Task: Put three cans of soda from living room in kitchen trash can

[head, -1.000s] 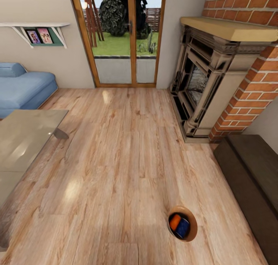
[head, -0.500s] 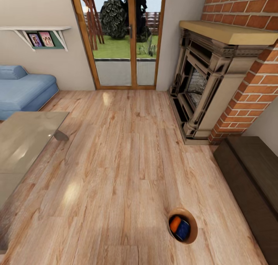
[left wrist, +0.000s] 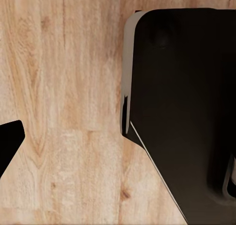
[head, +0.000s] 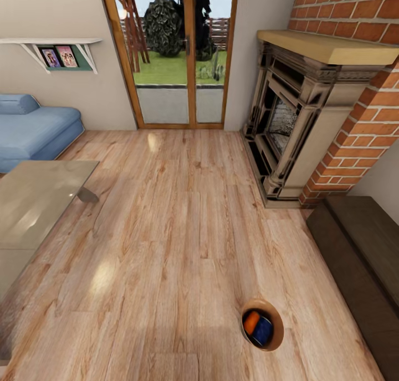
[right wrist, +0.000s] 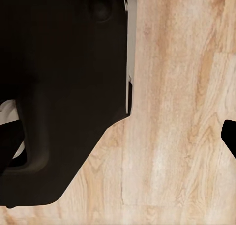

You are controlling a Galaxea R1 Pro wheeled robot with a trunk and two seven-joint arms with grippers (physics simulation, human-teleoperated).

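Wooden plank floor (head: 177,214) lies wide open between the glass coffee table (head: 33,203) and the long dark low cabinet (head: 360,253). Near the cabinet stands the small round bin with a coppery-brown inside (head: 275,319), holding an orange can (head: 251,321) and a dark blue can (head: 262,330). Both grippers are open.

Black robot body (right wrist: 64,87) over light wood floor (right wrist: 182,112) — dark finger tip (partial) (right wrist: 230,136) at edge.

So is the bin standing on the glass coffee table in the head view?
No: the bin stands on the wood floor, with an orange can and a blue can inside, apart from the glass coffee table.
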